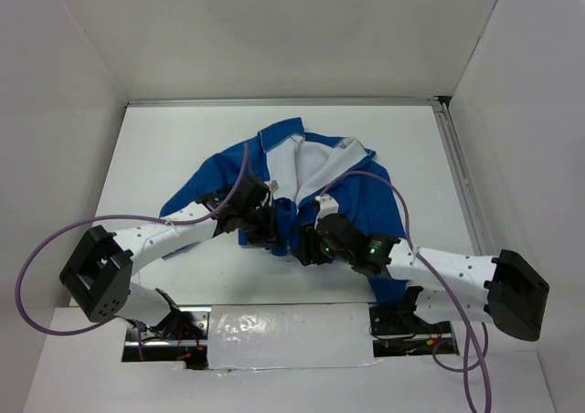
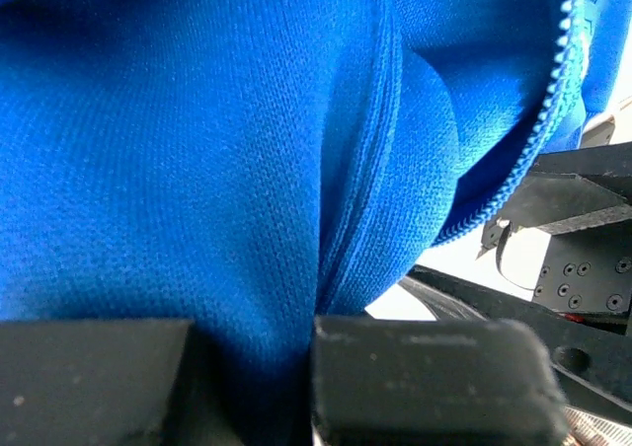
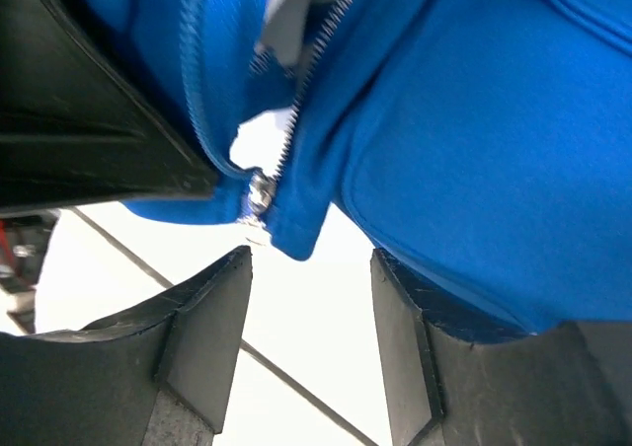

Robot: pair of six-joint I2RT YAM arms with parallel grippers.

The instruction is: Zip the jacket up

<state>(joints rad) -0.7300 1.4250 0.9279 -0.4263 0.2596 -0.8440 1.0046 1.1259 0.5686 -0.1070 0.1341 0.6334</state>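
Observation:
The bright blue jacket [image 1: 366, 194] lies on the white table [image 1: 183, 139], collar at the far side, with its white lining [image 1: 318, 162] showing where the front is open. My left gripper [image 1: 268, 226] is at the jacket's lower front. In the left wrist view its fingers [image 2: 434, 377] are shut on a fold of the blue fabric [image 2: 197, 170], with the zipper teeth [image 2: 553, 101] at the right. My right gripper [image 1: 306, 246] is open just below the hem. In the right wrist view the metal zipper slider [image 3: 259, 194] sits at the bottom of the zipper, just above the gap between the right gripper's [image 3: 311, 259] fingers.
White walls enclose the table on three sides, with a metal rail [image 1: 457, 175] along the right edge. Purple cables [image 1: 37, 258] loop from both arms. A white taped strip [image 1: 274, 335] lies between the arm bases at the near edge.

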